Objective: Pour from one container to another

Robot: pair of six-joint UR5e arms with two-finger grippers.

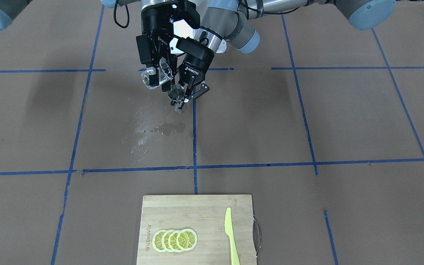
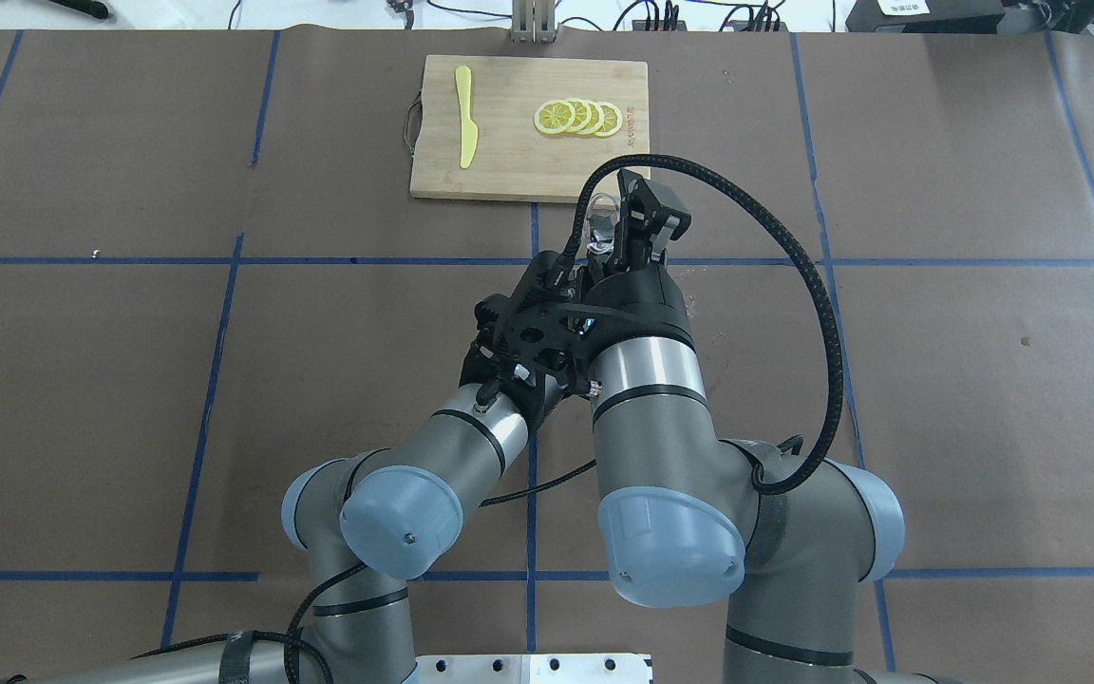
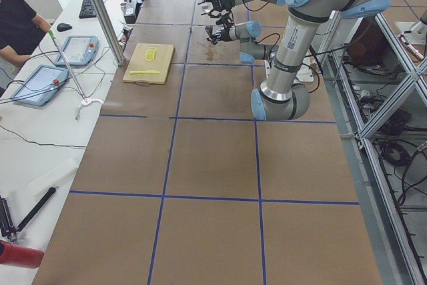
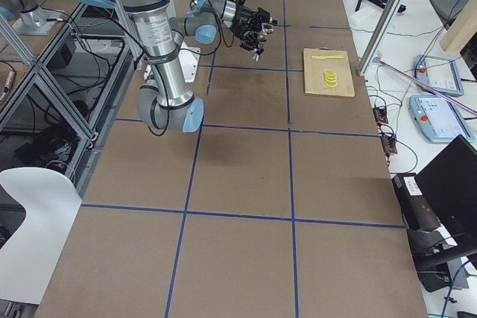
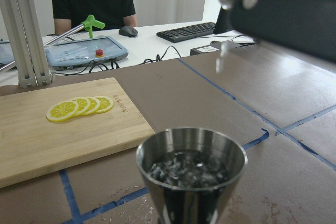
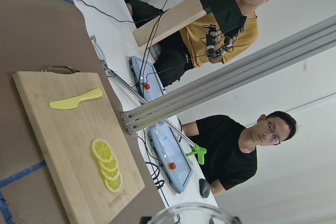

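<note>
Both arms meet above the table's middle. My right gripper (image 1: 158,75) is shut on the clear glass cup (image 1: 151,81), which is tipped over toward the steel jigger (image 1: 177,92). My left gripper (image 1: 184,96) is shut on the jigger's waist and holds it upright just below the cup's lip. In the left wrist view the jigger (image 5: 191,169) holds clear liquid, and a drop (image 5: 220,62) falls from above it. Only the glass cup's rim (image 6: 189,214) shows at the bottom of the right wrist view. From overhead the arms hide the jigger and part of the glass cup.
A wet patch (image 1: 160,129) marks the brown table under the grippers. A wooden cutting board (image 1: 197,209) with lemon slices (image 1: 175,240) and a yellow knife (image 1: 231,235) lies at the operators' edge. Two people sit beyond it.
</note>
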